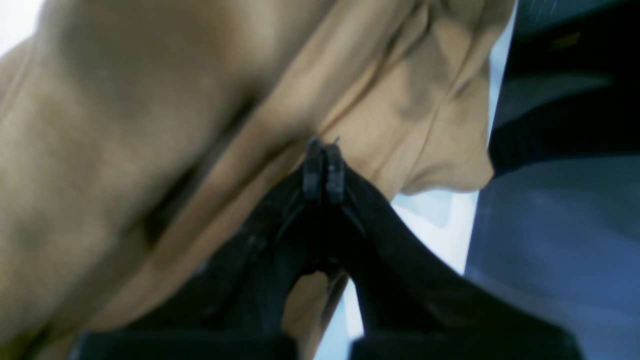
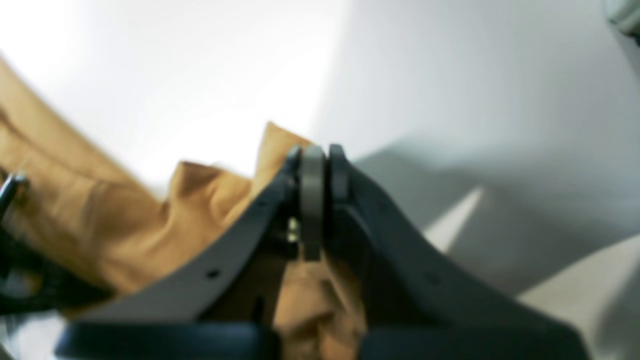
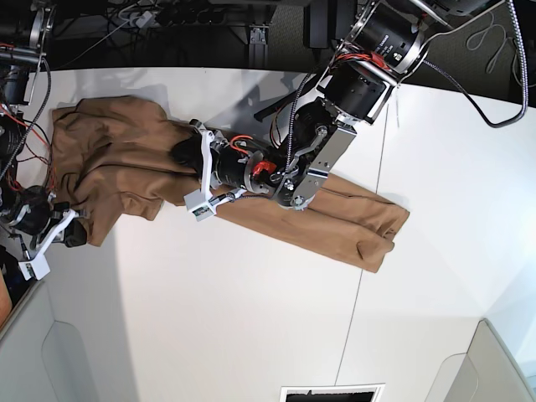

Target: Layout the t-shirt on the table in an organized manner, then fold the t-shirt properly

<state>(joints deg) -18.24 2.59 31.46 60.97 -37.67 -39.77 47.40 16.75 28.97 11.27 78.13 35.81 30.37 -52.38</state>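
**Step in hand.** The layout stage is not complete. The plain tan-brown cotton t-shirt (image 3: pixel 134 167) lies bunched and twisted across the large matte white table (image 3: pixel 251 318), running from the 10 o'clock corner of the base view toward 4 o'clock, where one end (image 3: pixel 368 226) lies flat but narrow. No fold has been started.

**Gripper state.**
- The left gripper (image 1: pixel 324 167), black with slim fingers, has its jaws pressed fully together. Its tips sit in a crease of the cloth near the shirt's middle. The grip looks like a thin pinch of fabric, though blur prevents certainty.
- The right gripper (image 2: pixel 320 195) is also closed flat. Cloth runs between its fingers and a peak of tan fabric stands just behind the tips, so it reads as clamped on a shirt edge at 9 o'clock in the base view.

**Next move.** In judgement, both arms should draw apart along the shirt's length and lift slightly, so the bunched section near 10 o'clock opens out. Tension should be even; a one-sided pull would drag the whole garment instead of spreading it.

**Edges and room.**
- The left-hand table edge lies just beside the right gripper at 9 o'clock. Little room remains there.
- Open white surface extends from 5 to 7 o'clock, well apart from the cloth. This is the best area for spreading.
- A thin dark seam (image 3: pixel 373 209) crosses the tabletop under the flat end.
- The far edge at 12 o'clock is close to the left arm's base.
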